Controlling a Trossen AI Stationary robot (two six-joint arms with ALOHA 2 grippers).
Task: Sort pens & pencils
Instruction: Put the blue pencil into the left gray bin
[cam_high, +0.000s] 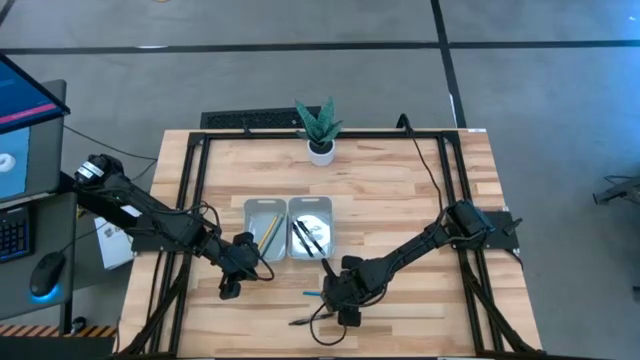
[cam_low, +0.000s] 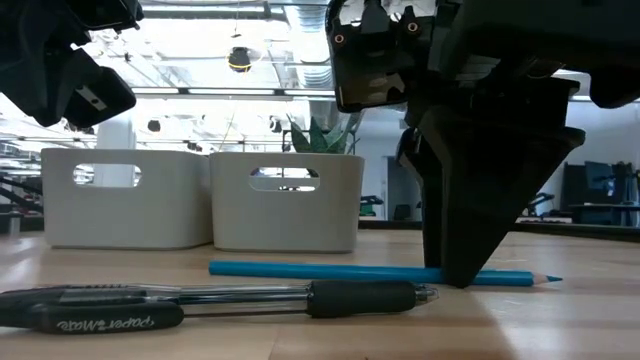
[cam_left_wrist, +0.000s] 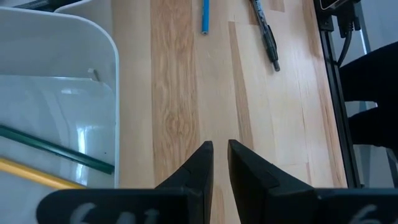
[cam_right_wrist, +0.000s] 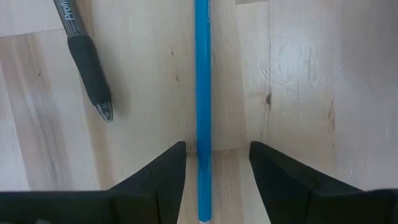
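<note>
One blue pencil (cam_right_wrist: 203, 112) lies on the tabletop (cam_right_wrist: 298, 74) between the spread fingers of the right claw (cam_right_wrist: 217, 163), one black pen (cam_right_wrist: 87, 62) beside it. Left claw (cam_left_wrist: 220, 163), fingers nearly together and empty, hangs beside two trays (cam_high: 288, 226); bare tabletop ahead.

Potted plant (cam_high: 320, 128) at table's (cam_high: 400, 190) far edge, monitor (cam_high: 25, 125), mouse (cam_high: 45, 275)

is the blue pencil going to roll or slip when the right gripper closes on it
Probably stiff: the blue pencil lies dead straight on the bare wooden table. It looks slim and smooth, so it may roll if nudged sideways. The right gripper straddles it with fingers open either side, so a centred pinch should hold.
</note>
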